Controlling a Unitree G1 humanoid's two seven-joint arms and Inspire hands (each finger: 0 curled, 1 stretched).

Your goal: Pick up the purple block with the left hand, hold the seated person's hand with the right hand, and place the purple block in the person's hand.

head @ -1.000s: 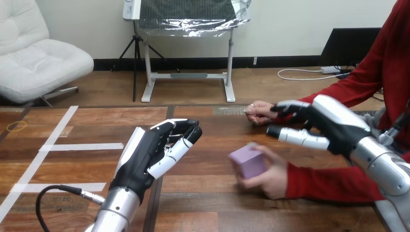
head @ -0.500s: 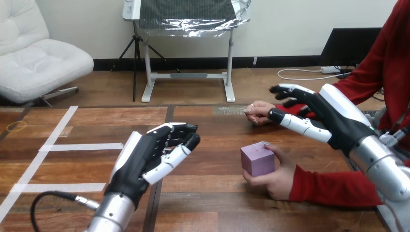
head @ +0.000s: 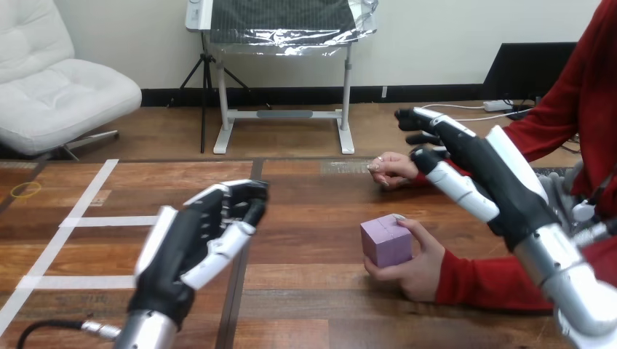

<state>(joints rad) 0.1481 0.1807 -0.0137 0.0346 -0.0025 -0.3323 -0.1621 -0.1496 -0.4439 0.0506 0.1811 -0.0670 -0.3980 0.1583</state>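
The purple block (head: 387, 242) stands right of centre on the bench (head: 313, 211), wrapped by the person's hand (head: 416, 267). Our left hand (head: 196, 247), lower left, has its fingers curled on nothing. Our right hand (head: 473, 174), upper right, has its fingers spread wide. If we reach carelessly for the block, we may jab the person's fingers.

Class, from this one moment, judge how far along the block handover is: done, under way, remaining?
Done: the purple cube-shaped block rests on the wooden table, gripped by the person's nearer hand. In hand: nothing; the left hand is curled and empty, the right hand open, raised, holding nothing. Left: seemingly nothing of the handover.
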